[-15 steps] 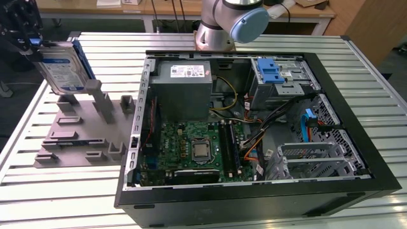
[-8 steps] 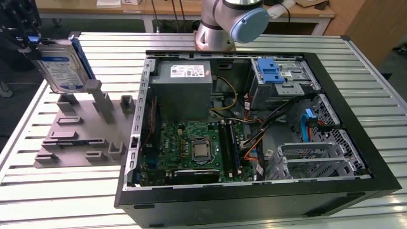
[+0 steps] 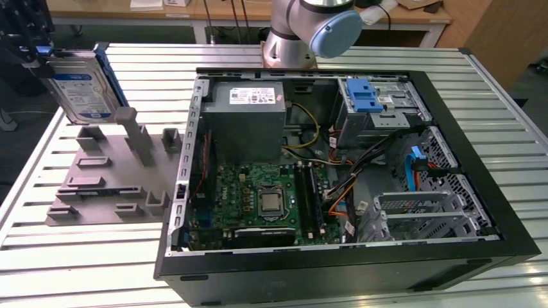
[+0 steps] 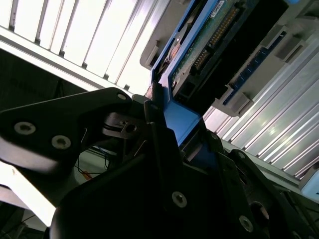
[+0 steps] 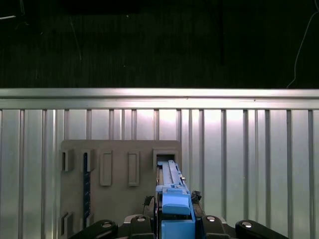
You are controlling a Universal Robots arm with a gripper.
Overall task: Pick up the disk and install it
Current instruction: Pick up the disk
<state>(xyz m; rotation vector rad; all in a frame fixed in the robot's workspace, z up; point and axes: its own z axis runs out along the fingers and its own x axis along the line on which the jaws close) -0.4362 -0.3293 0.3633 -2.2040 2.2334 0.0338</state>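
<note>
Second wrist view, nearest first: gripper (image 4: pixel 179 122) jaws pinched onto the blue carrier end of the disk (image 4: pixel 209 35), whose circuit-board side and connector pins show beyond the black fingers (image 4: pixel 157 117). First wrist view looks edge-on along the disk (image 5: pixel 172 199), its long axis running away from the gripper (image 5: pixel 174 226) toward a slot in the grey fixture plate (image 5: pixel 119 204) on the slatted table (image 5: pixel 249 149). Exterior view, upper left of frame: the disk (image 3: pixel 81 90) stands near upright, long axis leaning from upper left to lower right, label face to the camera, held by its upper end at the gripper (image 3: pixel 33 54), over the fixture plate (image 3: pixel 102 186). Centre and right: open computer case (image 3: pixel 342 279), well apart.
</note>
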